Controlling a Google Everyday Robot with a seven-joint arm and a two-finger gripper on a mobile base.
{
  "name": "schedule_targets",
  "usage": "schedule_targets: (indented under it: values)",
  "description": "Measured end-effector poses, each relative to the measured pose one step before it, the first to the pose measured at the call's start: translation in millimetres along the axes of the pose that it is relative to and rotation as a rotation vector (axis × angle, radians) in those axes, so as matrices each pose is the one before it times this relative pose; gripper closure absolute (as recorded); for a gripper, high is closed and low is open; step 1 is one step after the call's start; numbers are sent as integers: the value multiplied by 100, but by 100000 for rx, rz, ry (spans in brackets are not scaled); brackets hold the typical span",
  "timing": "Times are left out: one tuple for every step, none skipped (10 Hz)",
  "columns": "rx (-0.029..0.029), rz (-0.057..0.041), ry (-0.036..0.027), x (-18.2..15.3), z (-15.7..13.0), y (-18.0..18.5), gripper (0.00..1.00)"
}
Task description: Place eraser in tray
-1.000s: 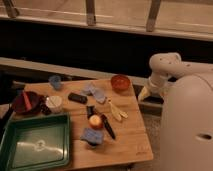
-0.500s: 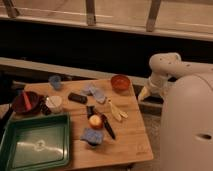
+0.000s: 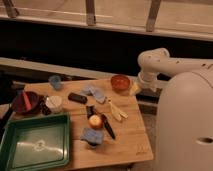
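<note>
Nothing on the table has shifted over the last second, but the arm has moved. The eraser [image 3: 77, 98] lies flat on the wooden table [image 3: 127, 142], a small dark block towards the far middle of the top. It sits outside the tray [image 3: 30, 146] and clear of its far rim. The green tray fills the near left corner, and its shiny bottom catches a pale glint.

Just right of the eraser are the light blue pads [image 3: 95, 92], close to it; I cannot tell whether they touch it. To its left stands a whitish cup [image 3: 53, 103], with a dark red bowl [image 3: 26, 101] beyond that at the left edge. A small blue cup [image 3: 55, 81] stands behind them. Nearer me, an orange-red fruit [image 3: 95, 121] rests beside a black-handled knife [image 3: 107, 127], with a blue object [image 3: 92, 135] just in front of them. Some pale yellowish strips [image 3: 116, 111] lie to the right.

An orange bowl [image 3: 120, 81] sits at the far right corner. The gripper [image 3: 134, 89] hangs just beside it at the table's edge, on the end of the white arm bending down from the right. It is well apart from the eraser. Its jaws are spread wide and grip nothing.
</note>
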Motion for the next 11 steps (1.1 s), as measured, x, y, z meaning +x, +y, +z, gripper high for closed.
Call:
schedule_targets:
  values:
    - [14, -5400, -2450, -1175, -446, 2026, 20]
    - [130, -6711, -3103, -1485, -509, 2415, 20]
    - [-238, -6693, -2922, -1359, -473, 2049, 20]
    - [-476, -5883, -2179, -1196, -390, 1678, 20]
    - [-1068, -7933, -2459, -1578, -482, 2166, 20]
    - [-1691, -7267, -2042, -1658, -369, 2263, 20]
    - [-209, -1309, -385, -258, -85, 289, 20]
    - [160, 344, 61, 169, -21, -218, 20]
    - [-25, -63, 14, -25, 12, 38, 20]
    - [-83, -243, -49, -121, 12, 140, 20]
    - [-49, 105, -10, 7, 20, -21, 20]
